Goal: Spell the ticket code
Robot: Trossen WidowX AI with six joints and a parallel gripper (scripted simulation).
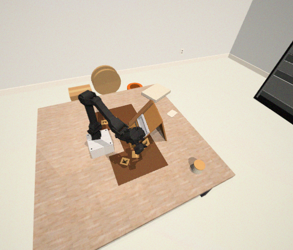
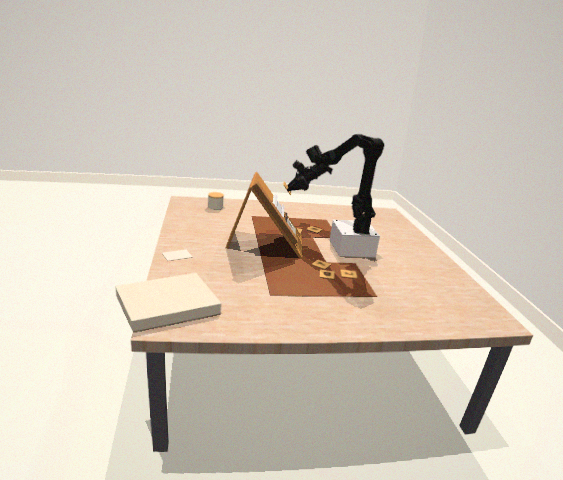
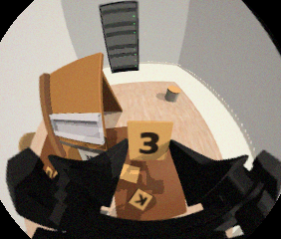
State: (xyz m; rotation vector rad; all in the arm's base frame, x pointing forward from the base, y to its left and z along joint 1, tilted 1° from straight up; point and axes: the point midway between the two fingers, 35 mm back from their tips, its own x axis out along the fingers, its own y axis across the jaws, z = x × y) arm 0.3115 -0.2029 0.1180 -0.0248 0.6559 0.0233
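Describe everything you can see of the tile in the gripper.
The tile is a thin, squarish, light tan piece that looks like wood, with a bold black 3 on its face. The gripper is shut on it, dark fingers at opposite edges. In the wrist view the 3 reads upright. It hangs above the counter, outside the rail, with nothing but the fingers seen touching it. Its back is hidden.

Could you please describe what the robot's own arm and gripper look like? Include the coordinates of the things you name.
The arm is matte black, with chunky angular links and bulky rounded joints, rising from a white box-shaped base (image 1: 93, 153) (image 2: 346, 246) with small dark dots on top. The black gripper (image 2: 288, 190) (image 3: 148, 142) has two faceted, wedge-shaped jaws that taper towards their tips. No lettering is discernible on either.
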